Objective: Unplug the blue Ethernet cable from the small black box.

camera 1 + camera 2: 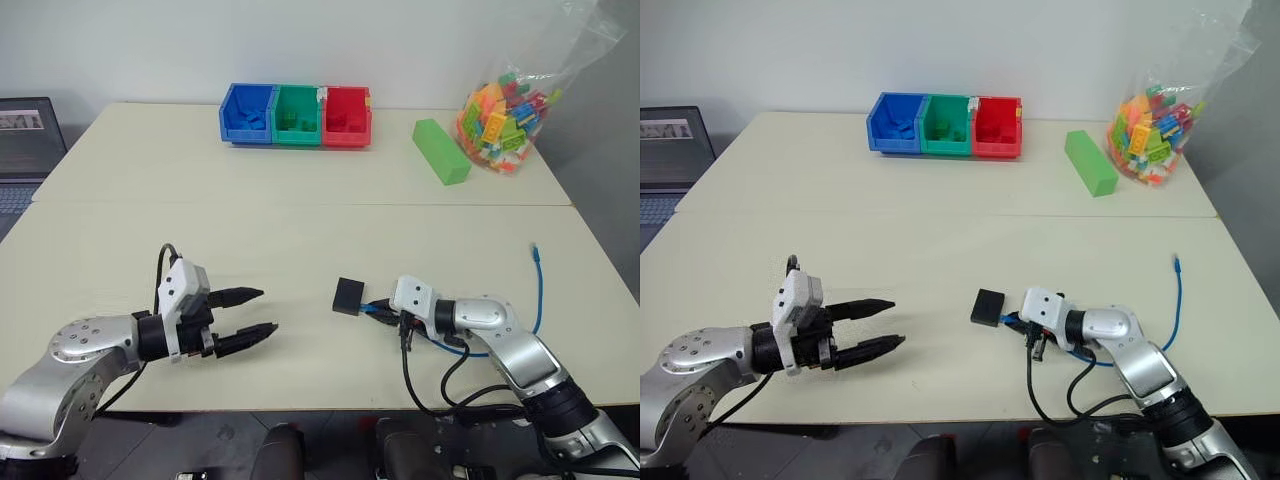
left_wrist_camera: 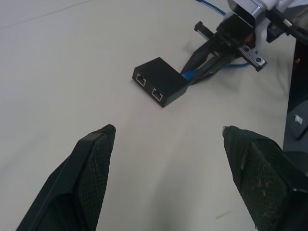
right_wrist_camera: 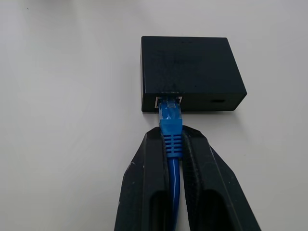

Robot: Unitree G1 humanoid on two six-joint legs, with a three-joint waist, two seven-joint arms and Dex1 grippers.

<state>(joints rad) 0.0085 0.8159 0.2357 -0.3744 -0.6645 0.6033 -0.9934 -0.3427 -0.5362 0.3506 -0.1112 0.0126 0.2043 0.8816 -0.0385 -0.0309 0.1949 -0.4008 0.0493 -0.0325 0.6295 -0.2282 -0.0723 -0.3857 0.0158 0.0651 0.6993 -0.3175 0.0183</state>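
Observation:
The small black box [image 1: 350, 296] lies flat on the cream table near its front edge. The blue Ethernet cable [image 3: 171, 126] is plugged into a port on the box's side. My right gripper [image 3: 171, 134] is shut on the cable's ribbed boot just behind the plug. From there the cable runs back under my right arm and curves up to a free end [image 1: 535, 248]. My left gripper [image 1: 257, 311] is open, hovering to the left of the box and pointing at it. In the left wrist view the box [image 2: 160, 81] shows two empty ports, with nothing between the fingers [image 2: 98, 159].
At the table's far side stand a blue bin [image 1: 248, 113], a green bin [image 1: 297, 115] and a red bin [image 1: 347, 116]. A green block [image 1: 441, 151] and a bag of coloured bricks [image 1: 505, 112] lie far right. A laptop [image 1: 25, 150] sits far left.

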